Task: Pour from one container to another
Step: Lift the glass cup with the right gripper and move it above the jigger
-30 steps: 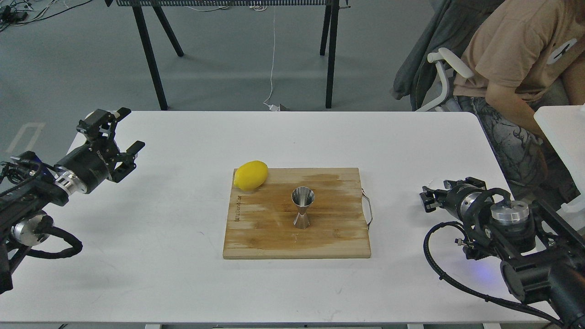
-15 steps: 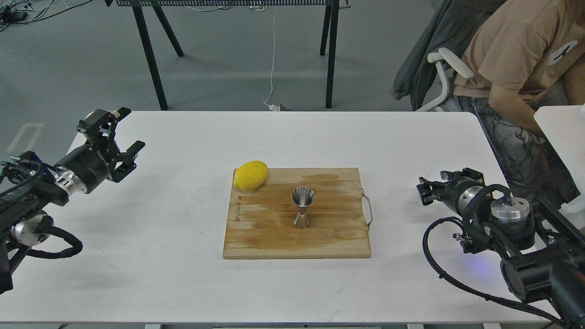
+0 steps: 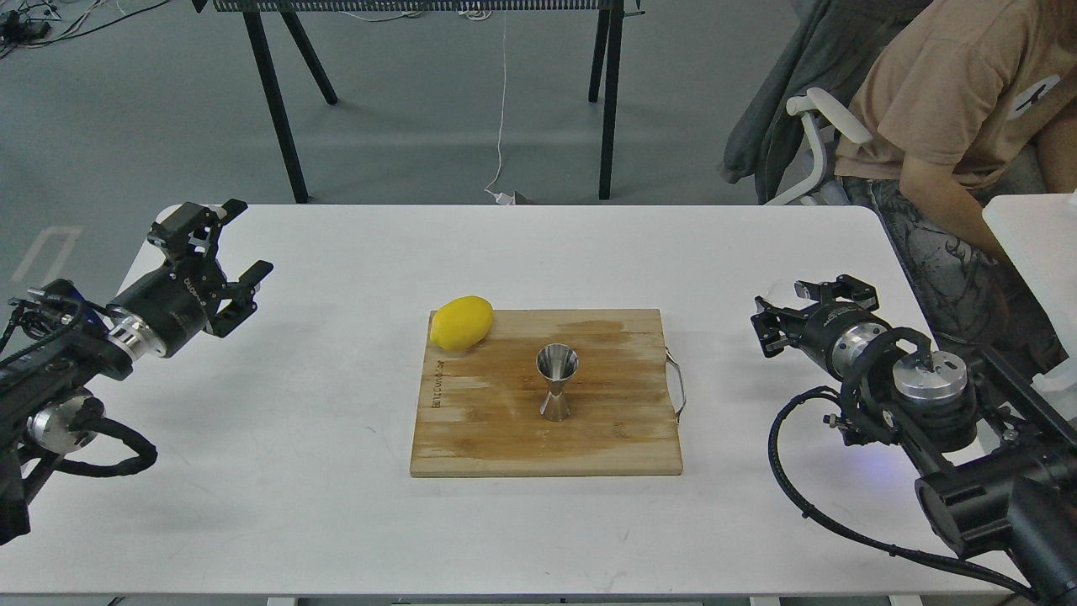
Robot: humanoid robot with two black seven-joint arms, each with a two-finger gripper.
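Observation:
The steel jigger [image 3: 557,383] stands upright in the middle of a wooden cutting board [image 3: 623,442]. Far to its right, above the white table [image 3: 336,505], my right gripper [image 3: 795,303] is shut on the small clear glass cup [image 3: 781,293]. The cup is only partly visible between the dark fingers, and what it holds cannot be made out. My left gripper [image 3: 240,240] hovers open over the table's far left side, well away from the board, with nothing in it.
A yellow lemon [image 3: 461,322] rests on the board's back left corner. The board has a metal handle [image 3: 677,387] on its right side. A seated person [image 3: 951,109] and a white box [image 3: 1031,244] are at the back right.
My right gripper has carried the glass cup up and to the left, closer to the board. The left gripper has shifted slightly right.

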